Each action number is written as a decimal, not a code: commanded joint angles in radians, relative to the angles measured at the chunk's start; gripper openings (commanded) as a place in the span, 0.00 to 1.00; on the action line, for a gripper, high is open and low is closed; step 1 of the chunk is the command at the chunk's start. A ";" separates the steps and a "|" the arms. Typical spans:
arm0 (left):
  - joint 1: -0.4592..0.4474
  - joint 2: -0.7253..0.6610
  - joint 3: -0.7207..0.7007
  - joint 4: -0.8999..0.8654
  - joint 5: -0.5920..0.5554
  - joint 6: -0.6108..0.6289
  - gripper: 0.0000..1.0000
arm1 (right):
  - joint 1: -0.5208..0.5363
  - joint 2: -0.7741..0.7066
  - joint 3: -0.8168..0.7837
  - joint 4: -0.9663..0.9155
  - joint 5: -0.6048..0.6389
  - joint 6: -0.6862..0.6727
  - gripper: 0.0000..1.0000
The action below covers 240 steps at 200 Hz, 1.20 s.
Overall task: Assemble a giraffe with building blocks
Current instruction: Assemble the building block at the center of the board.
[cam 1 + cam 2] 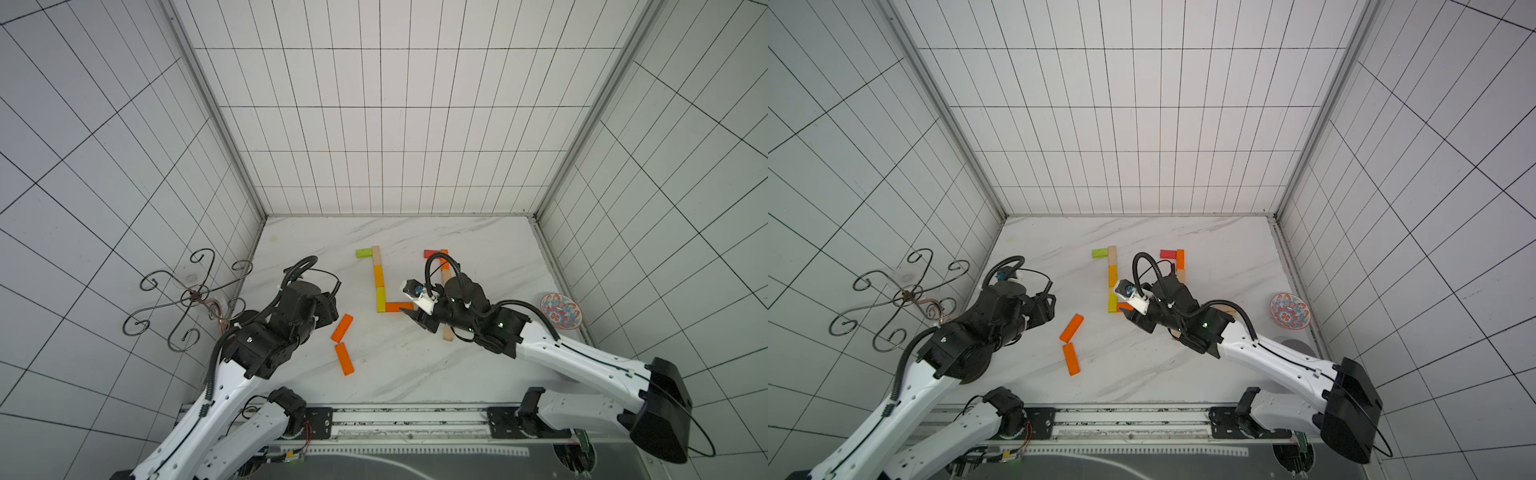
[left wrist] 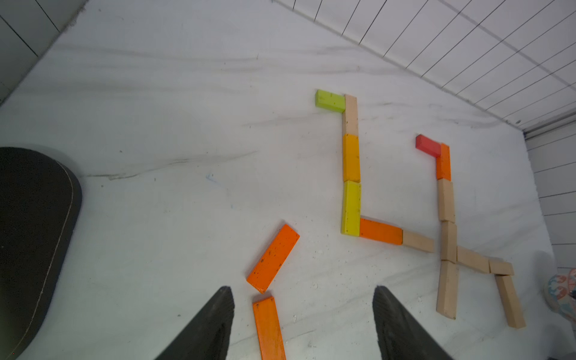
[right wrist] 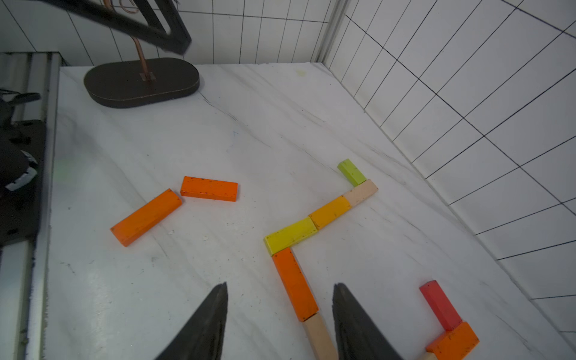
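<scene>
Build in hand: lies flat on the marble table (image 1: 415,374). The green head block (image 2: 330,100) butts against the top of the neck column (image 2: 351,157) of wood, amber and yellow pieces. The orange body block (image 2: 381,232) turns off square at the neck's foot, with a wood body block (image 2: 417,241) end-on after it. No legs yet.
Pattern giraffe: a second flat figure just beside the build, with a red head block (image 2: 427,145), a neck, a body and two splayed legs. Probably the model to copy.
Right gripper (image 3: 280,285): high over the joint between the orange and wood body blocks, jaws parted. Bare table shows between one finger and the block, so nothing is clamped. Reads as held well above the body run.
Left gripper (image 2: 302,288): jaws wide and empty, poised over the nearer loose orange block (image 2: 268,327).
Loose stock: the farther loose orange block (image 2: 273,258) lies almost corner to corner with the nearer one, well apart from the build. Likely the legs.
Progress: head, neck and body laid; roughly two-thirds along.
Risk: nothing pins the flat blocks, so a finger brushing the body could skew the line.
Bystanders: wire stand (image 1: 189,297) and patterned bowl (image 1: 561,311) at the table's edges, out of the work.
</scene>
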 commanded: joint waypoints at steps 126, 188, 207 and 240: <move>-0.351 0.330 -0.264 0.076 -0.107 -0.434 0.67 | 0.166 -0.270 -0.364 0.158 0.100 0.317 0.51; -0.231 0.399 -0.328 0.164 0.068 -0.285 0.63 | 0.166 -0.280 -0.377 0.152 0.099 0.312 0.51; -0.228 0.413 -0.327 0.173 0.078 -0.262 0.61 | 0.166 -0.270 -0.395 0.174 0.099 0.317 0.51; -0.228 0.448 -0.333 0.205 0.101 -0.226 0.49 | 0.166 -0.231 -0.394 0.195 0.097 0.312 0.51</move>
